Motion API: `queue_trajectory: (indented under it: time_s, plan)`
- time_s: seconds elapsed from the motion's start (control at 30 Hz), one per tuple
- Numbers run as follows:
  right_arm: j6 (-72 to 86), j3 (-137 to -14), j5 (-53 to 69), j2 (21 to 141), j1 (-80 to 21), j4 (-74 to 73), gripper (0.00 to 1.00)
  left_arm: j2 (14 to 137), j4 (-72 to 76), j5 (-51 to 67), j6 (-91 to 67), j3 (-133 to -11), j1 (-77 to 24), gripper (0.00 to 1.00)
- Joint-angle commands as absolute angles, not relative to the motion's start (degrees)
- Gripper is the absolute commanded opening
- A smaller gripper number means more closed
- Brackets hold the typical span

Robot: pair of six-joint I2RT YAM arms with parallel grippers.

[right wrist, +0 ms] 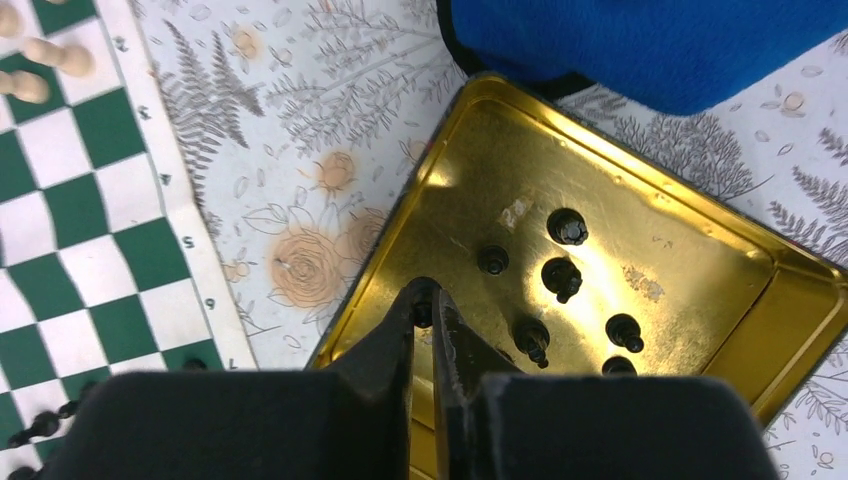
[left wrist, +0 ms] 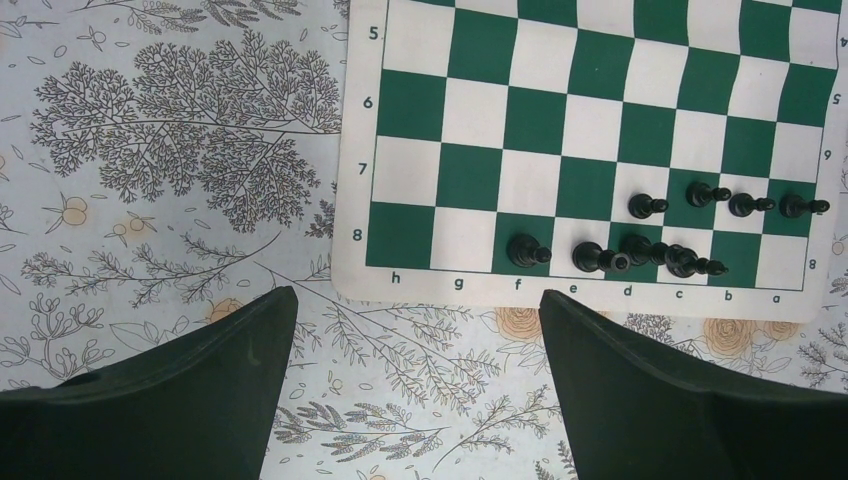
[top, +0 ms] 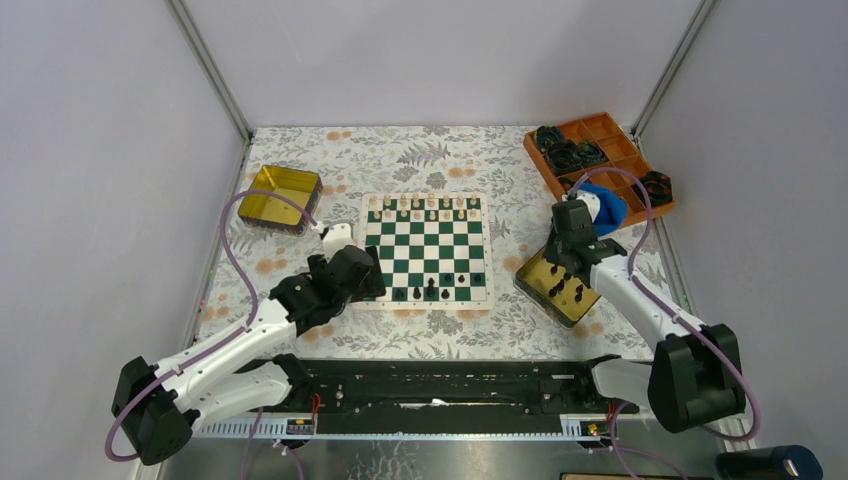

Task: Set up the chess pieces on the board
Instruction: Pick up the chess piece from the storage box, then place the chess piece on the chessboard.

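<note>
The green-and-white board (top: 410, 252) lies mid-table. Cream pieces (top: 425, 205) line its far rows. Several black pieces (left wrist: 690, 195) stand on its near rows, toward the right. My left gripper (left wrist: 415, 300) is open and empty, hovering just off the board's (left wrist: 560, 110) near edge by files f to h. My right gripper (right wrist: 425, 300) is above the right gold tin (right wrist: 700, 260), shut on a small black piece (right wrist: 424, 312) near the tin's left rim. Several loose black pieces (right wrist: 560, 278) stand in that tin below the fingers.
A second gold tin (top: 280, 190) sits at the far left. An orange divided tray (top: 610, 140) holding black rings stands at the far right. A blue cloth (right wrist: 640, 40) lies just beyond the right tin. Floral tablecloth surrounds the board.
</note>
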State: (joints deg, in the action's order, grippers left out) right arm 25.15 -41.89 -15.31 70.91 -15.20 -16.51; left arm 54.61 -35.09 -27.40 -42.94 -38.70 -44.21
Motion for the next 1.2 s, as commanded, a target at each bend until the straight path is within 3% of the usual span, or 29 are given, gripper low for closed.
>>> queue_trajectory:
  time_s: [0.0, 0.4, 0.87, 1.17]
  plan:
    - [23.5, -45.9, -13.4, 66.2, -14.9, -19.6, 0.0, 53.6, -33.1, -28.6, -43.3, -38.5, -44.0, 0.99]
    - [21.6, -52.4, -8.1, 63.5, -21.4, -23.9, 0.0, 53.1, -33.1, -28.9, -44.3, -37.7, -43.8, 0.99]
    - [17.9, -63.6, -11.9, 77.3, -42.0, -23.3, 0.0, 50.2, -34.5, -30.2, -45.4, -37.1, -43.5, 0.99]
    - [13.4, -70.6, -12.7, 87.0, -50.0, -23.0, 0.0, 49.4, -34.8, -30.8, -45.9, -37.0, -43.4, 0.99]
